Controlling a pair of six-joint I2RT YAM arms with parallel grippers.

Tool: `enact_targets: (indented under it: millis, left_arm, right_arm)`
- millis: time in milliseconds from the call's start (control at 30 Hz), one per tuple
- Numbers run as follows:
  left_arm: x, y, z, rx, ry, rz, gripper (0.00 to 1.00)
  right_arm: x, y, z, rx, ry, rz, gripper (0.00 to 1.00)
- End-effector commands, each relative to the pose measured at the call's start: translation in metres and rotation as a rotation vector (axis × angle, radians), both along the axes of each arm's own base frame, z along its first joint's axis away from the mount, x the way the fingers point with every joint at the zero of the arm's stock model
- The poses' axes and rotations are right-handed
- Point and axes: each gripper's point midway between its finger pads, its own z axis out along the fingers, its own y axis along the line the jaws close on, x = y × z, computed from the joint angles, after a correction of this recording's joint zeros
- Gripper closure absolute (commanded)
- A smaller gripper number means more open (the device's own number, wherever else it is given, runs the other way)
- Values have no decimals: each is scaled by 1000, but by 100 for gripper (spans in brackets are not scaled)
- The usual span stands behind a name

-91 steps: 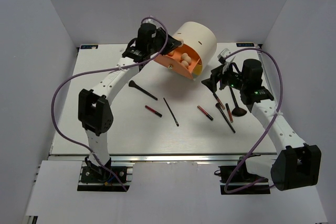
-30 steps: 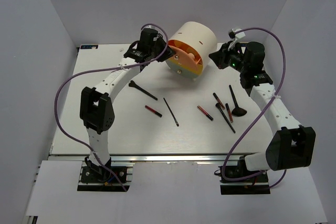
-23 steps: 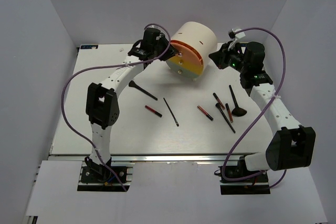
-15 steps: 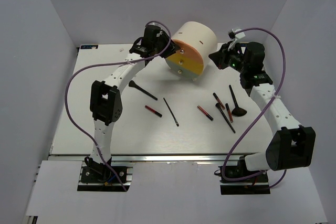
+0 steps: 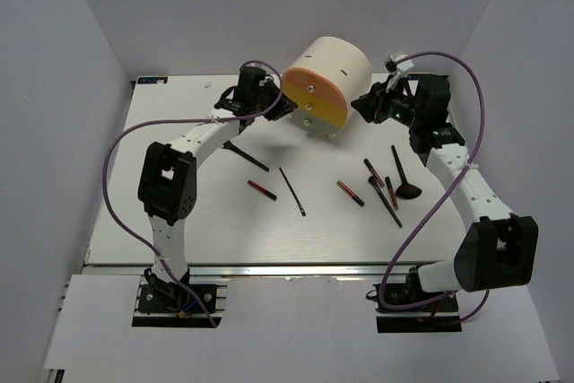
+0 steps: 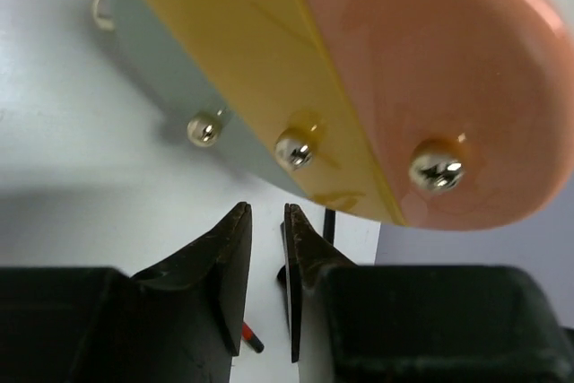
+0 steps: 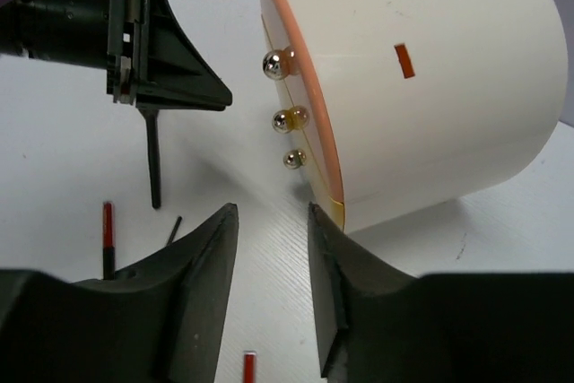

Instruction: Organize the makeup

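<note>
Looking maybe halfway: drawers on the case (image 5: 327, 87) are shut, but brushes (image 5: 246, 156) and sticks (image 5: 262, 189) lie loose on the surface (image 5: 179, 213). By the knobs (image 6: 294, 150), the left hand (image 6: 267, 221) is narrow and empty; the right hand (image 7: 272, 213) is part-open, empty.

The case (image 5: 334, 69) stands upright on the table (image 5: 179, 221), between the grippers: the left gripper (image 5: 280, 107) is just left of its drawer face, the right gripper (image 5: 359, 107) just right of it. Toward the bases from the left gripper lie a brush (image 5: 244, 154), a short stick (image 5: 262, 189) and a slim stick (image 5: 291, 191). Toward the bases from the right gripper cluster more sticks (image 5: 350, 193) and two brushes (image 5: 408, 191), possibly touching.
</note>
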Motion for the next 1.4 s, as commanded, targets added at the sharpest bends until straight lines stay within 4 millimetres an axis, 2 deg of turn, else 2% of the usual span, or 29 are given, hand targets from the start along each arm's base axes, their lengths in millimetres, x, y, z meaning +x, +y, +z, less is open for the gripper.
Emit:
enact_targets:
  millis: [0, 33, 133, 167, 200, 300, 333, 367, 700, 867, 1233, 1367]
  left_arm:
    - [-12, 4, 47, -102, -105, 0, 68]
    - [-14, 3, 43, -112, -99, -8, 61]
    - [-15, -5, 35, -146, -88, -47, 51]
    - [-12, -10, 25, -145, -73, -59, 49]
    - [-10, -14, 29, -156, -81, -81, 48]
    - [-4, -20, 19, -157, -73, -99, 44]
    - [-1, -22, 23, -160, -86, -102, 43]
    - [4, -22, 16, -156, -78, -99, 42]
    - [20, -37, 3, -183, -56, -130, 44]
    - [23, -40, 1, -195, -70, -139, 46]
    - [22, -42, -22, -212, -32, -138, 53]
    - [23, -43, -25, -223, -24, -137, 62]
  right_arm:
    - [-15, 4, 3, -44, -56, 86, 56]
    - [-17, 4, 3, -48, -63, 95, 53]
    - [-21, 5, -3, -61, -61, 117, 49]
    - [-22, 6, -3, -62, -62, 122, 48]
    - [-23, 6, -5, -67, -62, 126, 47]
    - [-24, 5, -7, -75, -62, 125, 46]
    - [-24, 5, -8, -79, -62, 124, 46]
    - [-24, 4, -9, -81, -60, 122, 46]
    - [-22, -2, -8, -81, -61, 113, 44]
    - [-23, -2, -8, -79, -60, 114, 44]
    - [-22, -2, -9, -77, -58, 118, 44]
    - [-24, -1, -10, -78, -57, 120, 44]
